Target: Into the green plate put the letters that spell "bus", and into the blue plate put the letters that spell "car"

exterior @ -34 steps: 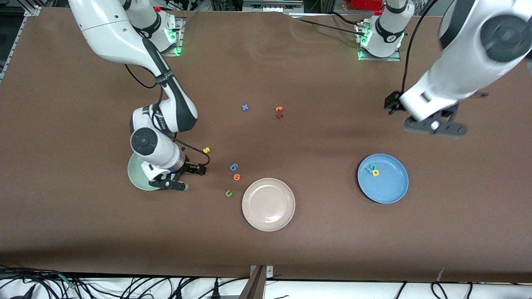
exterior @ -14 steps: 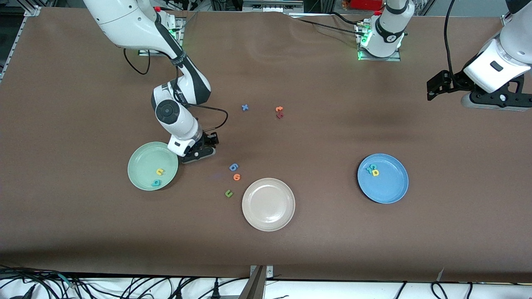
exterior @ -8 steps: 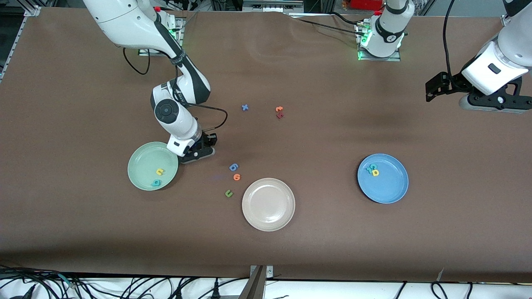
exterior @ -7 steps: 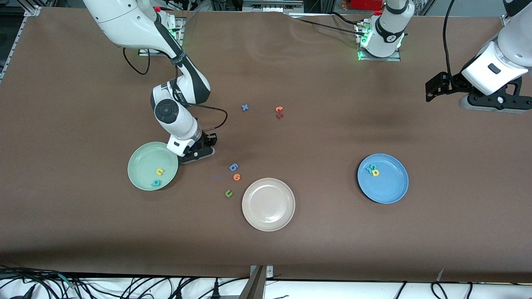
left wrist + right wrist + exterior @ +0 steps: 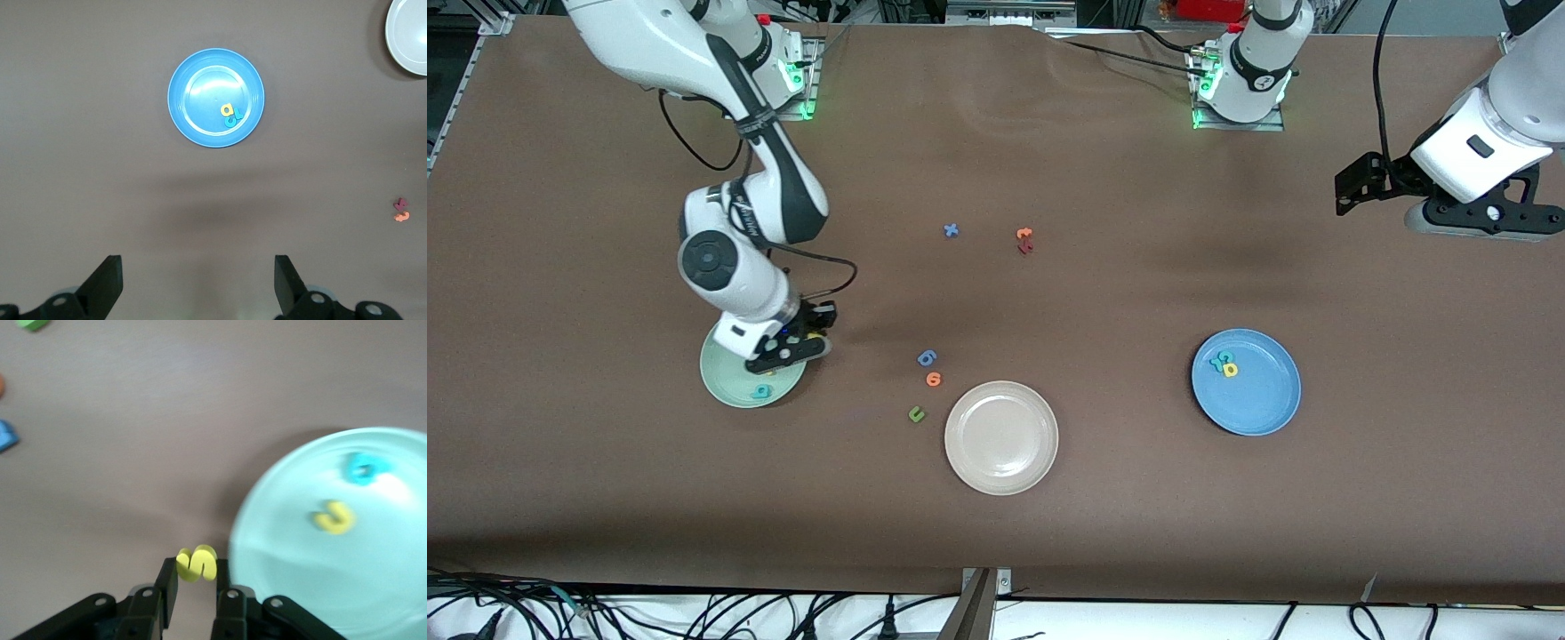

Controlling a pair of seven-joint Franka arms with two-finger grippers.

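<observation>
Right gripper clenched on the small yellow foam "s", carried from bare table to the round mint-green plate's rim.

We see teal "b" and yellow "u" inside, just ahead; "bus" needs only this drop. Left gripper waits, spread wide, high over the table.

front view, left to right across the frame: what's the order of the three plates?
green plate → beige plate → blue plate
</observation>
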